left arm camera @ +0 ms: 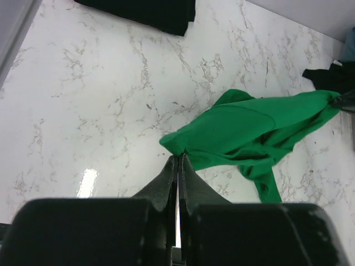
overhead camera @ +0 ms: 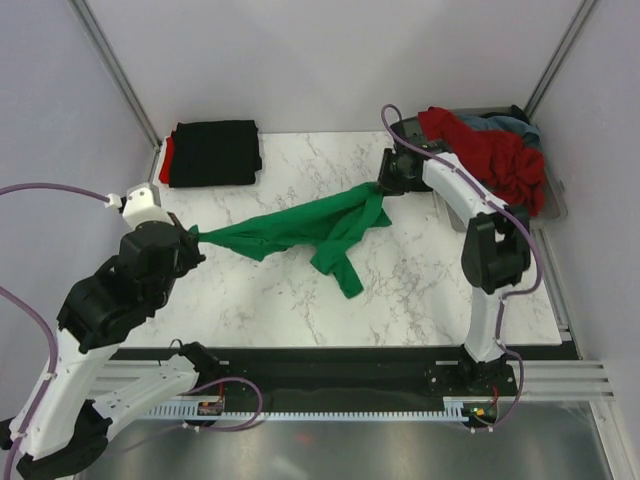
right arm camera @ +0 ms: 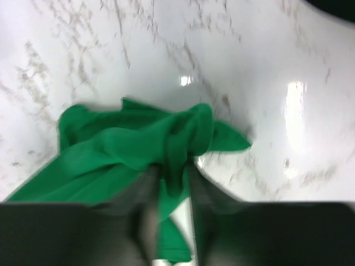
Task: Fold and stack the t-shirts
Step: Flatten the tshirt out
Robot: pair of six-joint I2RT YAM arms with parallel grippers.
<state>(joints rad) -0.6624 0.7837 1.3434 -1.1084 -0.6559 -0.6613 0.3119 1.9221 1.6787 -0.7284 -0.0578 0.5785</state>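
The bright green t-shirt [overhead camera: 300,226] hangs stretched between both grippers above the marble table, with a loose part [overhead camera: 340,268] drooping onto it. My left gripper [overhead camera: 193,236] is shut on its left end; in the left wrist view the fingertips [left arm camera: 172,166] pinch the green cloth [left arm camera: 249,130]. My right gripper [overhead camera: 381,184] is opening on its right end; in the right wrist view green cloth [right arm camera: 138,149] bunches between the blurred fingers [right arm camera: 208,191]. A folded black t-shirt [overhead camera: 212,152] lies on a red one [overhead camera: 165,158] at the back left. The red t-shirt [overhead camera: 495,155] and the grey-blue one [overhead camera: 500,124] are heaped at the back right.
The grey tray [overhead camera: 556,200] at the back right holds the heaped shirts. Grey walls close in the table on the left, back and right. A black rail runs along the near edge [overhead camera: 340,355].
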